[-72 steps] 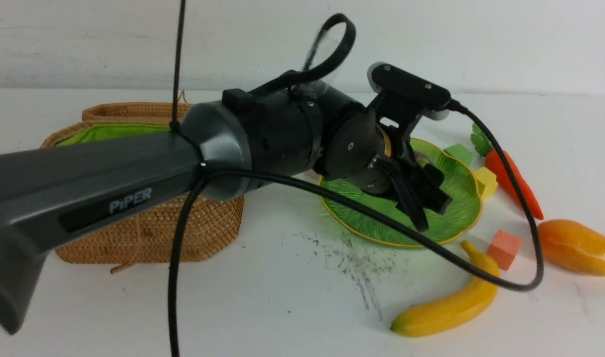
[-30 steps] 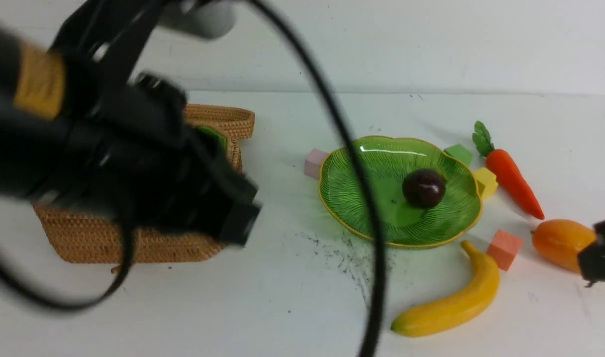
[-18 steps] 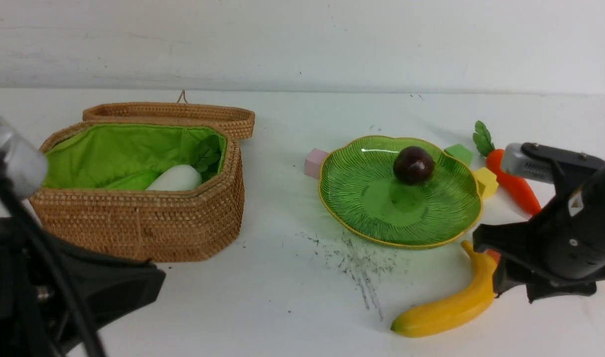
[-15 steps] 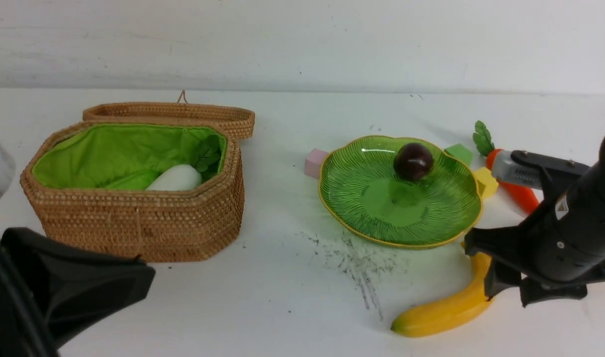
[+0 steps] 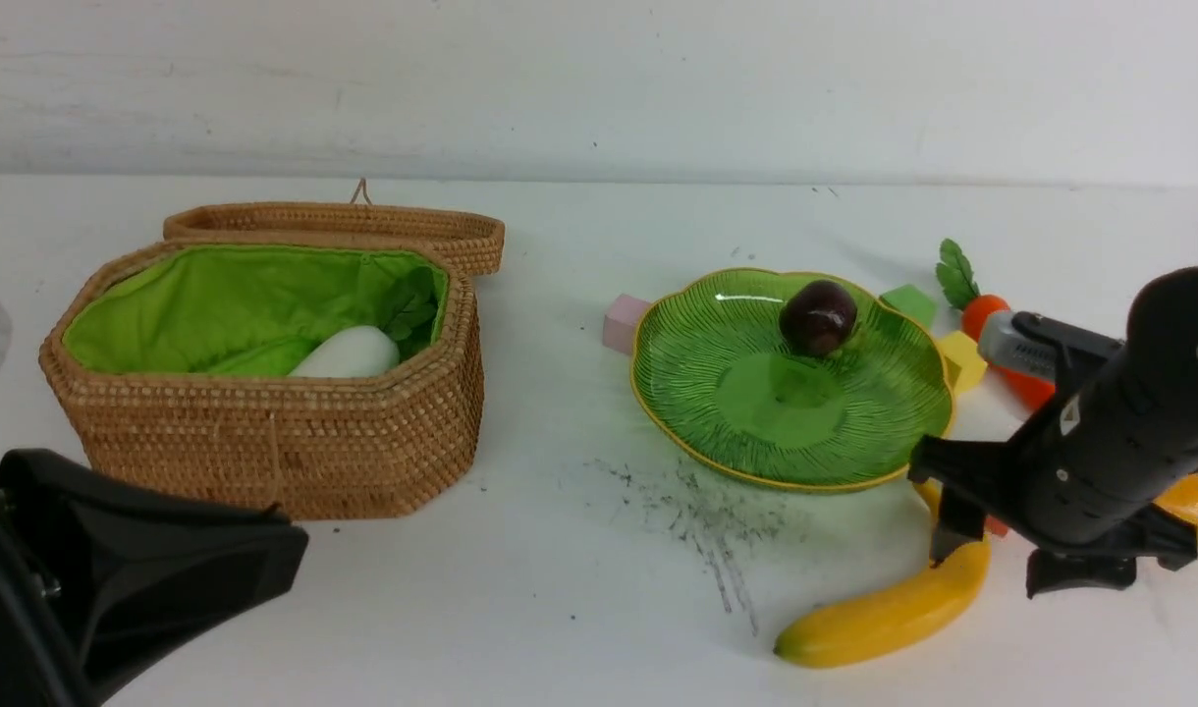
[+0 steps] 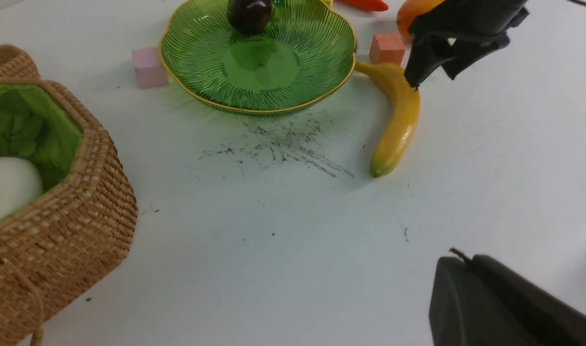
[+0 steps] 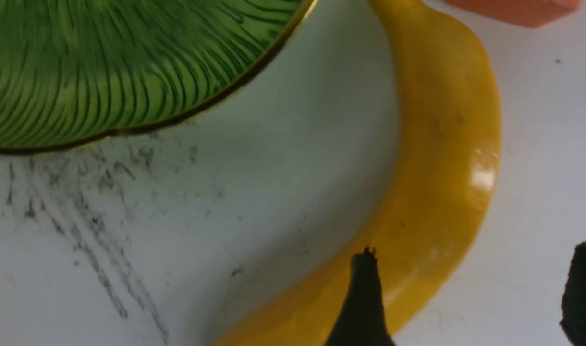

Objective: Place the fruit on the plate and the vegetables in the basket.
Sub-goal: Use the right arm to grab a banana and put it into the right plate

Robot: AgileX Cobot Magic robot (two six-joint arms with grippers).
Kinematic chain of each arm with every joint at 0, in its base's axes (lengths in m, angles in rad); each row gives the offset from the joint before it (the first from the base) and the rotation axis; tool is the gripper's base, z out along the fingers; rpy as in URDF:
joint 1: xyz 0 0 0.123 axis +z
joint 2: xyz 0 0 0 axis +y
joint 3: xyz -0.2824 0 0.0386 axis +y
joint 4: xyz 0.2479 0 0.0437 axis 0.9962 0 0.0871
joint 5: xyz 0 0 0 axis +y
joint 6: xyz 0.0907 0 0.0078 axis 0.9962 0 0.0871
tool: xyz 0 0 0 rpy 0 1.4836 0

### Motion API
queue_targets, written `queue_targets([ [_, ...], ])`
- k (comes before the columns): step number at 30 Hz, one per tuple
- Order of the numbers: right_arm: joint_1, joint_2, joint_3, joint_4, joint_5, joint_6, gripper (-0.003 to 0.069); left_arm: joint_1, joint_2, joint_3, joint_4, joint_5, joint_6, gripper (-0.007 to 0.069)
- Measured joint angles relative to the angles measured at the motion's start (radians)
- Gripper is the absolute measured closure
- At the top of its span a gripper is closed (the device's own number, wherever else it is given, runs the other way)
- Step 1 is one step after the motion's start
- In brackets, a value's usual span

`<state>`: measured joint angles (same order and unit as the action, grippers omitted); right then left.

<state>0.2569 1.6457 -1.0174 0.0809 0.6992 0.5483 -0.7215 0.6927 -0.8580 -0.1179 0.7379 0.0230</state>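
Front view.
- basket (image 5: 265,432): open, on the left of the bench (image 5: 560,589), with its lid (image 5: 363,224) behind it. Holds the radish (image 5: 349,353). A pale green shape lies beside the radish, possibly the cucumber, not certain.
- plate (image 5: 717,412): centre-right. Holds the mangosteen (image 5: 818,317) near its far rim.
- banana (image 5: 884,614): on the bench, just in front of the plate.
- carrot (image 5: 982,314), mango (image 5: 1193,501): on the bench right of the plate, both partly hidden by the right arm.
- right tool (image 5: 1016,560): spread, pinching nothing, low over the banana's stem end.
- left tool (image 5: 137,560): near corner, well apart from all items, pressed together.

Left wrist view.
- right tool: one tip at the banana's upper flank; contact cannot be told.
- pink cube (image 6: 149,67): loose beside the plate.

Right wrist view.
- banana curves from the plate rim toward the fingers (image 7: 362,298). One dark tip overlaps it; the other stands off past its outer side.

Status, judged: one fruit of three is plated. The radish, and perhaps the cucumber, are in the basket. Outstanding: banana (apparently next), mango, carrot.
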Motion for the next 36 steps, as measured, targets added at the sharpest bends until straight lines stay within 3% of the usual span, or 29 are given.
queue_targets([
  [5,0.000,0.091,-0.001,0.010,-0.092,0.001,0.0127,0.000,0.000,0.000,-0.002,0.008,0.000,0.0638],
  [12,-0.002,0.153,-0.012,0.012,-0.082,0.014,0.0140,0.000,0.000,0.000,-0.002,0.010,0.002,0.0638],
  [16,-0.002,0.155,-0.014,0.010,-0.069,0.015,0.0197,0.000,0.000,0.000,-0.002,0.011,0.003,0.0638],
  [19,-0.003,0.157,-0.017,0.030,-0.011,0.013,0.0331,0.000,0.000,0.000,-0.002,0.011,0.003,0.0638],
  [20,-0.003,0.157,-0.018,0.036,0.010,0.006,0.0340,0.000,0.000,0.000,-0.002,0.011,0.003,0.0638],
  [30,-0.003,0.085,-0.010,0.067,0.239,-0.134,0.0337,0.000,0.000,0.000,-0.019,0.010,0.003,0.0638],
  [33,-0.003,-0.007,-0.036,0.088,0.243,-0.141,0.0337,0.000,0.000,0.000,-0.020,-0.016,0.003,0.0638],
  [36,-0.013,-0.071,-0.131,0.090,0.144,-0.143,0.0337,0.000,0.000,0.000,-0.020,-0.071,0.003,0.0638],
])
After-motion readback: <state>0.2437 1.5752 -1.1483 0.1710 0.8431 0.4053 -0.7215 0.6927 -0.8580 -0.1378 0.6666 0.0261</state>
